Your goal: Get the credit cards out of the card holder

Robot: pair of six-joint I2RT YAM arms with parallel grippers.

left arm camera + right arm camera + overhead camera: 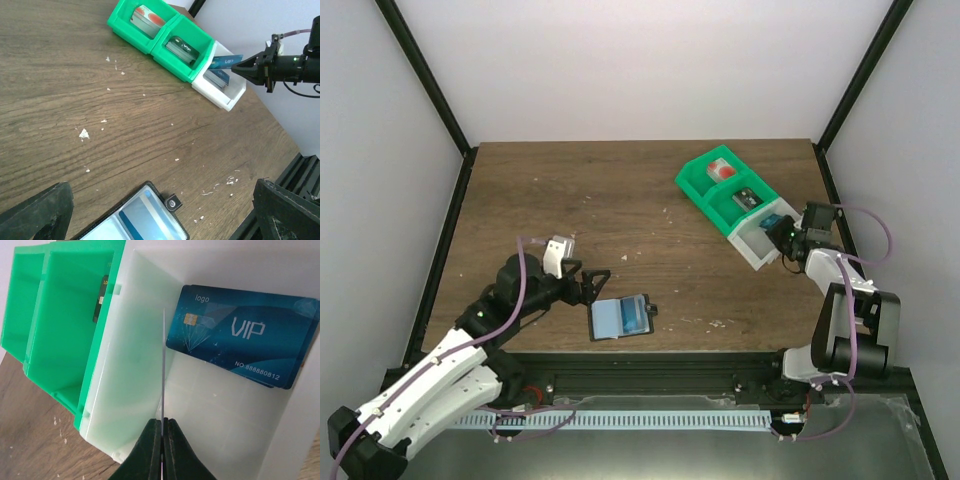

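- My left gripper (592, 287) hangs high over the near part of the table (570, 190). Its jaws are spread wide and hold nothing.
- The card holder (620, 318) lies just beside it, open and flat on the wood near the front edge. Its small black tab (172, 203) sticks out on the right.
- Blue shows in the holder's pockets, so I judge at least one card is yet to come out. My left wrist view cuts off most of the holder, so I cannot tell how many.
- Well apart from all that, at the far right, sits the green-and-white bin (692, 185). Its two green compartments hold other items.
- My right gripper (163, 427) is clamped on a single card (226, 61), pinched by one end. From my right wrist I see only its thin edge.
- That card hangs over the white compartment (135, 365), close to the wall it shares with the green one.
- Blue credit cards (240, 340) printed VIP lie stacked in the white compartment, against its far side.
- The step in hand looks to be the drop-off of one extracted card.
- Next I should shift the card away from the dividing wall and lower it a little. Then I part my right jaws so it falls inside the white compartment.
- After that, the holder needs one gripper to pin it flat while the other slides a card out of its pocket.
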